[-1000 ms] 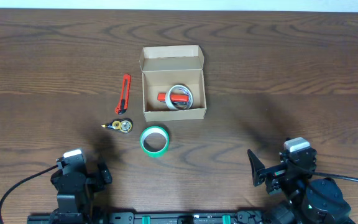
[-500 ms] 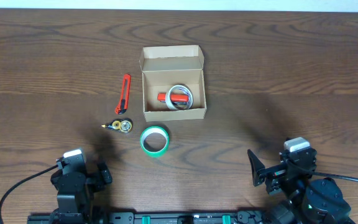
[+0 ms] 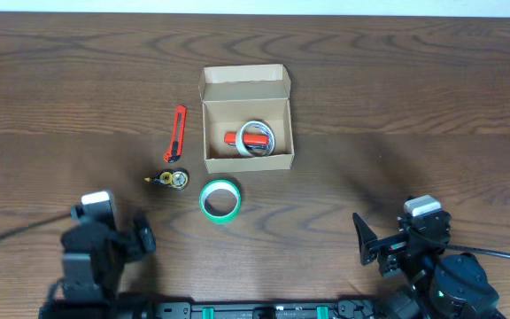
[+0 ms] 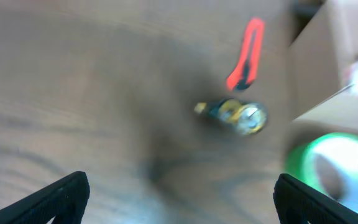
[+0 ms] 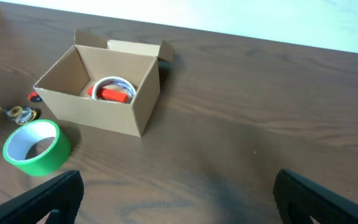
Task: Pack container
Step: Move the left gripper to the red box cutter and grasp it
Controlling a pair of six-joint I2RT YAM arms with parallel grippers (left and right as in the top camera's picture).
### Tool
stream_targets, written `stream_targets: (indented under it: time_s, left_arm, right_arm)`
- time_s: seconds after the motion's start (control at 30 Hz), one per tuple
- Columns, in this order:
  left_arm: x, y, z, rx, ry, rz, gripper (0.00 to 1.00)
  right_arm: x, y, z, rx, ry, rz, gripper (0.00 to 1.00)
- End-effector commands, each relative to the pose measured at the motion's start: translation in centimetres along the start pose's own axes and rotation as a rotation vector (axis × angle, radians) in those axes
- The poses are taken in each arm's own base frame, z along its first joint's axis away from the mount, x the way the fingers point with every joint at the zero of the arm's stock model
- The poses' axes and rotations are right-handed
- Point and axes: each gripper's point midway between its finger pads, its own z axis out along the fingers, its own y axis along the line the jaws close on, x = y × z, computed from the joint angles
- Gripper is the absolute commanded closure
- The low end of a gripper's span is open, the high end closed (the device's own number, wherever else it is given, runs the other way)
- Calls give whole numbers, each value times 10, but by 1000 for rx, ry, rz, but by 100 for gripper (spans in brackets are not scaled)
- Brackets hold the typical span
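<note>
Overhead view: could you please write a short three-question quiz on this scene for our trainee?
1. True or false: the green tape roll lies on the wooden table, outside the tan cardboard box.
2. Seen from overhead, the red utility knife lies: A) left of the box; B) right of the box; C) inside the box.
3. Fill in: the box's hinged lid flap is ____.
Key: 1 true; 2 A; 3 open.

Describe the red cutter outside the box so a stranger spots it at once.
Find the open cardboard box near the middle of the wooden table. Just left of it, on the bare wood, lies the red cutter. It is long, slim and straight, unlike the round green tape roll and the small black-and-yellow correction tape dispenser nearby, and it sits outside the box.
</note>
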Motion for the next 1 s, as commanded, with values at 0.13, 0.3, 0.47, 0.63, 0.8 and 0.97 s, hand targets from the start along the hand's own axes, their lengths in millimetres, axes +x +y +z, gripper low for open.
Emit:
stream_targets:
  time_s: [0.13,0.3,0.47,0.63,0.8,0.97]
  left_arm:
    - [-79,-25,14,61,73,8,5]
    - [-112,-31,62,28,179,16,5]
    - [-127,-35,127,-9,297,47,4]
    - [-127,-41,190,-9,405,107,4]
    - [-121,-44,226,-4,467,150,5]
    - [-100,-43,252,-4,541,147,5]
  right_arm:
    - [1,-1,0,7,-2,11,1]
    - [1,-1,0,7,-2,11,1]
    - [1,-1,0,7,-2,11,1]
    - [1,-1,0,7,-2,11,1]
    - [1,-1,0,7,-2,11,1]
    - [1,-1,0,7,-2,11,1]
